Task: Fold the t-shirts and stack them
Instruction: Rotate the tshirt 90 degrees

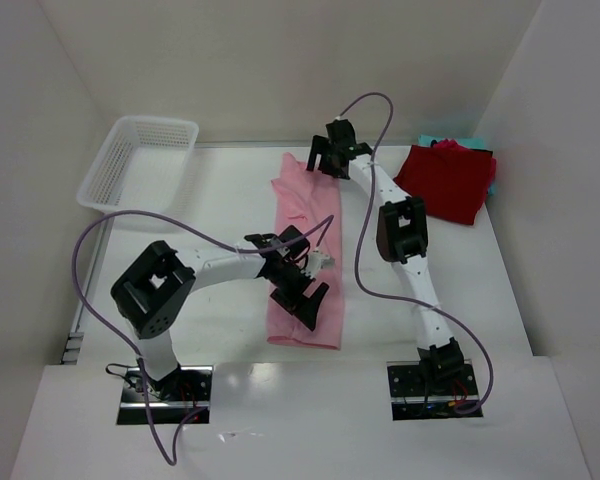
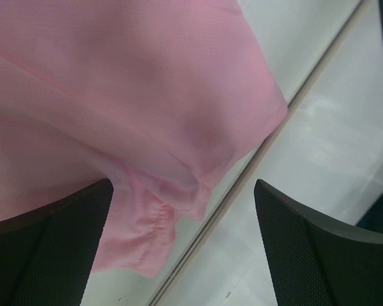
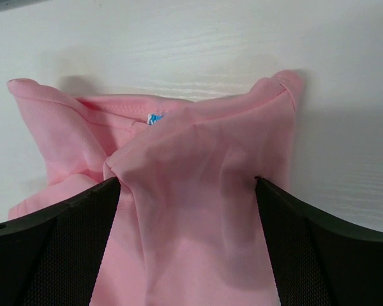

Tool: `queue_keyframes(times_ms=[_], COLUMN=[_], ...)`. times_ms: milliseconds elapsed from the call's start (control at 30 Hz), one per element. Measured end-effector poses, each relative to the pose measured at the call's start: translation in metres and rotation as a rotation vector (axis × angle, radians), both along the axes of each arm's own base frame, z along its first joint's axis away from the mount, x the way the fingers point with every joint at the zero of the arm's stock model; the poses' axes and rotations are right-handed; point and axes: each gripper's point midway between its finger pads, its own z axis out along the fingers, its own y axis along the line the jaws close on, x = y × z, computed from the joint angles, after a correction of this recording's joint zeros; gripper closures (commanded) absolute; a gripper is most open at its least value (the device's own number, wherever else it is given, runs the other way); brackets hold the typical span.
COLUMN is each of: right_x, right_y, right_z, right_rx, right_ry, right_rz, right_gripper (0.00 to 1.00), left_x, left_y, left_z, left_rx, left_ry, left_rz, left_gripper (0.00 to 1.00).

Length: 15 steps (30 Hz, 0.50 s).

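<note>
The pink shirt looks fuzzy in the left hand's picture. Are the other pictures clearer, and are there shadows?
Left wrist view: the light pink cloth t-shirt is close and soft, its weave hardly showing. Right wrist view: clearer, its seams and a small blue tag show, and it casts a shadow on the white table. Top external view: bright, even light, faint shadows.

Basket (image 1: 145, 160) far left, laid-out tee (image 1: 305, 205) centre, folded tee (image 1: 447, 183) far right

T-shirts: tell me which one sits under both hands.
The pink tee, left hand over its near end, right hand over its far end; the red tee lies folded, apart, far right.
</note>
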Motion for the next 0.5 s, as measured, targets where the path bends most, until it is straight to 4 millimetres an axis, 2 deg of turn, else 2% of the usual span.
queue_keyframes(times_ms=[133, 200, 267, 333, 400, 500], right_x=[-0.009, -0.014, -0.02, -0.029, -0.04, -0.069], right_y=[-0.01, -0.018, -0.028, -0.034, -0.043, -0.052], right_z=[0.003, 0.012, 0.029, 0.056, 0.096, 0.162], right_rx=[0.001, 0.0, -0.001, 0.002, 0.017, 0.044], right_ry=[0.024, 0.031, 0.028, 0.009, -0.04, -0.13], right_rz=[-0.006, -0.011, -0.019, -0.016, -0.009, 0.013], right_gripper=[0.07, 0.02, 0.01, 0.01, 0.01, 0.01], left_x=[0.01, 0.016, 0.025, 0.037, 0.052, 0.074], left_y=[0.005, 0.007, 0.008, 0.007, 0.008, 0.019], left_z=[0.01, 0.023, 0.041, 0.065, 0.09, 0.122], left_rx=[0.019, 0.013, -0.001, -0.03, -0.047, -0.048], left_ry=[-0.083, -0.138, -0.205, -0.289, -0.384, -0.513], left_rz=[0.024, 0.04, 0.06, 0.089, 0.132, 0.24], left_gripper=[0.01, 0.01, 0.01, 0.01, 0.01, 0.01])
